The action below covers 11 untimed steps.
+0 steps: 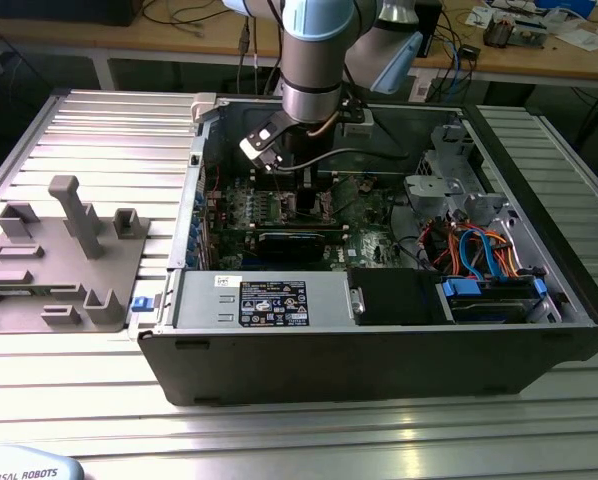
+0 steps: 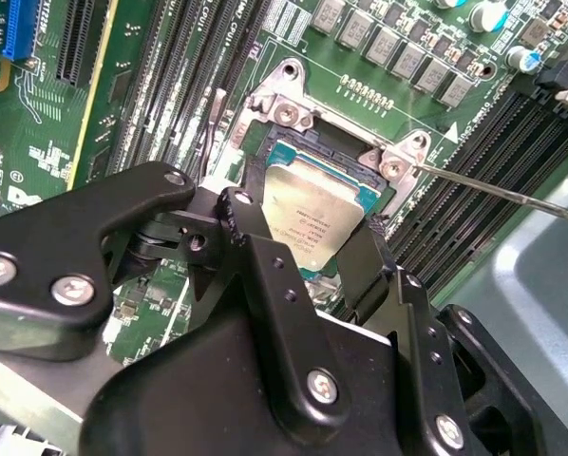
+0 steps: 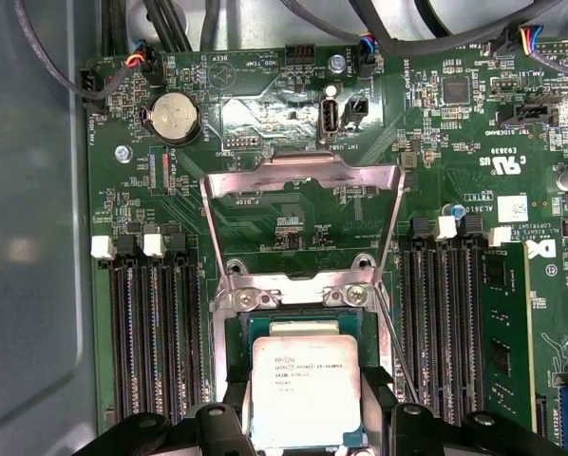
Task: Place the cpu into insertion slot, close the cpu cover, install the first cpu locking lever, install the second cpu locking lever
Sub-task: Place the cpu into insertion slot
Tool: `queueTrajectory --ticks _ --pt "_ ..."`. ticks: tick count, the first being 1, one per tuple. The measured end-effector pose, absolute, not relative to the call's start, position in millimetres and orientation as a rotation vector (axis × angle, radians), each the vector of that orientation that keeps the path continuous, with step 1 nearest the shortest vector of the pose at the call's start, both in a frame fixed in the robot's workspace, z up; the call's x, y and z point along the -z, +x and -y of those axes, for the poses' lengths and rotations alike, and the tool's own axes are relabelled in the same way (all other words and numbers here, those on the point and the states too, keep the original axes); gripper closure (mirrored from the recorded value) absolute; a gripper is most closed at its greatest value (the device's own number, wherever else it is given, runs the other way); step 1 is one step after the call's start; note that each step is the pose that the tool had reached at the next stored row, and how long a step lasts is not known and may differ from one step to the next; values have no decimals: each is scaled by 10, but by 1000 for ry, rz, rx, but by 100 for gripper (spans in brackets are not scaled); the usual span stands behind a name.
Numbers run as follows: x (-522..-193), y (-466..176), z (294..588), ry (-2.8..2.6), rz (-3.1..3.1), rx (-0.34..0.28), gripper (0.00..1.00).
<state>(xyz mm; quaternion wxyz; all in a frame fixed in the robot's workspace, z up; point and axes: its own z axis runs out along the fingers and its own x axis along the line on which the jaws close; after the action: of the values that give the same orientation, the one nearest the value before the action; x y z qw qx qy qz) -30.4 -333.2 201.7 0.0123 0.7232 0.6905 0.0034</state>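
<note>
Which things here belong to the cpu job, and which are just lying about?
Job: flat silver-grey square cpu, held by black end effector; dark square insertion slot; open silvery metal cpu cover.
Lying about: round silver coin battery; grey plastic fixture tray; orange and blue cables.

I log, by finish:
- cpu (image 3: 305,389): dull satin-grey metal top, smooth.
- cpu cover (image 3: 303,176): bare bright metal, lightly scuffed.
- motherboard (image 3: 426,180): glossy green lacquer.
- hand (image 2: 305,226): matt black, smooth, with shiny screw heads.
- counter (image 1: 99,130): ribbed aluminium, soft sheen.
- case (image 1: 379,370): dark, matt.
</note>
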Motion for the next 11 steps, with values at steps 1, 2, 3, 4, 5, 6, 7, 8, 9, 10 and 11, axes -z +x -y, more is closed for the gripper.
queueTrajectory --ticks 1,2,3,4,5,6,7,8,9,10,11 --pt "-2017 -303 3332 2254 -2152 -10 46" --pt "-2017 -302 3331 2254 -2153 -10 46" --pt "-2017 -302 3331 2254 -2153 -11 46" --pt "-2017 -301 3332 2254 -2152 -10 46" --pt "-2017 -301 3332 2254 -2153 -10 46" --pt "-2017 -302 3331 2254 -2153 -10 46" --pt "-2017 -305 3331 2251 -2156 -10 46" --pt "-2017 -312 3331 2243 -2164 -10 46" --pt "-2017 -317 3331 2238 -2169 -10 46" --pt "-2017 -321 3332 2234 -2172 -9 46" --pt "-2017 -320 3332 2233 -2172 -8 46"
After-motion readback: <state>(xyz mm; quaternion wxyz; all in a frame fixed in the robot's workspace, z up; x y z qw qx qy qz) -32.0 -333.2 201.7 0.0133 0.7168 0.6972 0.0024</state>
